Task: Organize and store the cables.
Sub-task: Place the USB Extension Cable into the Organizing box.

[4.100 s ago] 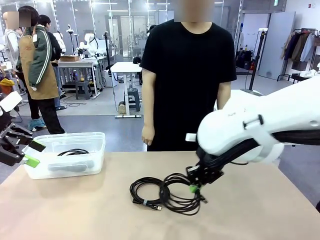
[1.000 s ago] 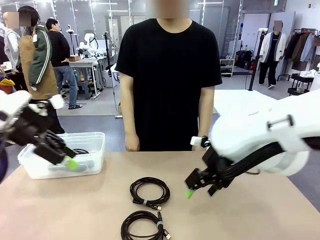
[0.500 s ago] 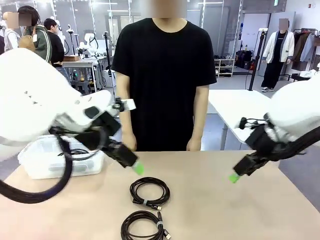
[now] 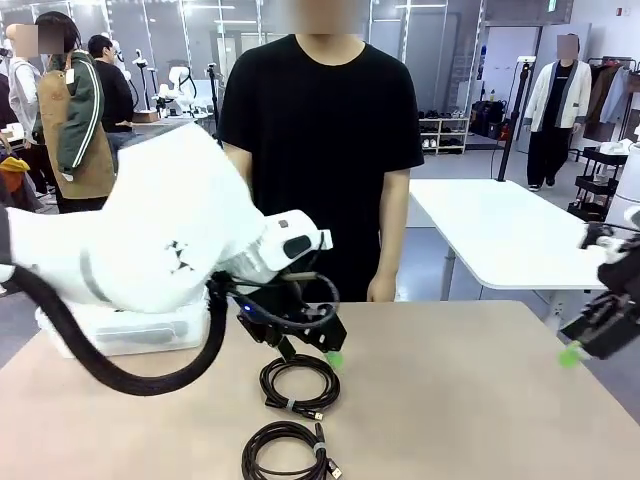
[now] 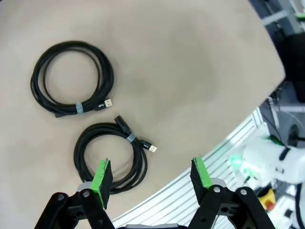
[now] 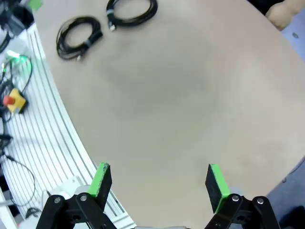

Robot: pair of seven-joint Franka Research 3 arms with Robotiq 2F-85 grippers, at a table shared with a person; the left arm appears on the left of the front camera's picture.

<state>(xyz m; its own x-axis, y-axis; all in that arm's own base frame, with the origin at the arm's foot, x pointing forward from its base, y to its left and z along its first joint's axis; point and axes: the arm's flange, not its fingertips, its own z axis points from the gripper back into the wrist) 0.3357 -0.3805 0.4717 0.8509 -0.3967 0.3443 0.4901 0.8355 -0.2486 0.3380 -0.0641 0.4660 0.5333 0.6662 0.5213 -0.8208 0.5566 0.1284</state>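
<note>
The left arm (image 4: 150, 240) bends in across the middle, its left end effector (image 5: 151, 164) angled down with jaws spread wide and empty, while the right end effector (image 6: 158, 169) hangs at the far right, jaws parted even wider and empty.

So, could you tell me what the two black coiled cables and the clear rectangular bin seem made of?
Black coiled cables: likely a rubbery plastic jacket, matte, bending into smooth loops. Clear bin: seemingly rigid translucent plastic, with milky whitish walls.
</note>
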